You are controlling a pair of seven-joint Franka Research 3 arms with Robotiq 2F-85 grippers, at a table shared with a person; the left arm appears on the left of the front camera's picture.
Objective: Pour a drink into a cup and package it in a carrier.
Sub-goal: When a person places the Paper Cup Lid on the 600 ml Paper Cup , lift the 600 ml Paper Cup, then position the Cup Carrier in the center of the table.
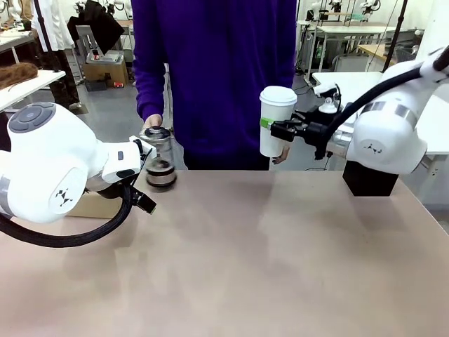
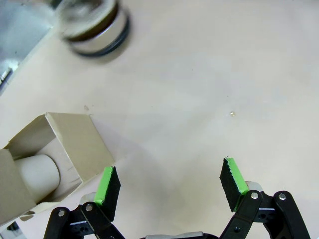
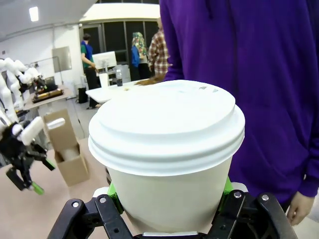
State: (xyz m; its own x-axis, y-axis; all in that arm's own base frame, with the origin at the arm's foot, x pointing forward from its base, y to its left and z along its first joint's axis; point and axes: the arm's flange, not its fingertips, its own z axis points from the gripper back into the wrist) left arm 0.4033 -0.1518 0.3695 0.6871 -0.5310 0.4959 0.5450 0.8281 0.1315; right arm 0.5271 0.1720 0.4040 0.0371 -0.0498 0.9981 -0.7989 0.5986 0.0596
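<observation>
On the left side of the bench, the carrier (image 2: pixel 65 149) sits just beside my left tool (image 2: pixel 169 183), whose green pads are spread wide over bare bench with nothing between them. The carrier is thin brown cardboard, and I judge it light enough to slide or tip if anything nudges its wall.

Further along, the glass pitcher (image 1: pixel 160 158) is being moved at the far edge with a shallow band of the drink (image 1: pixel 161 168) in its base. The person's hand (image 1: pixel 153 121) rests on its lid.

Right of middle, the cup (image 1: pixel 276 105) is held up in the air, upright and with its white lid on. My right tool (image 1: pixel 279 130) pinches it across the mid-body, below the rim. The person's other hand (image 1: pixel 283 156) hangs at their side.

I take the cup to be filled, so it is bottom-heavy and its paper wall is soft. A harder squeeze would likely dent it and could lift the lid. Mid-body looks the best place to hold: the lid is slick plastic, and the taper could let the cup slip down through a slack grip.
</observation>
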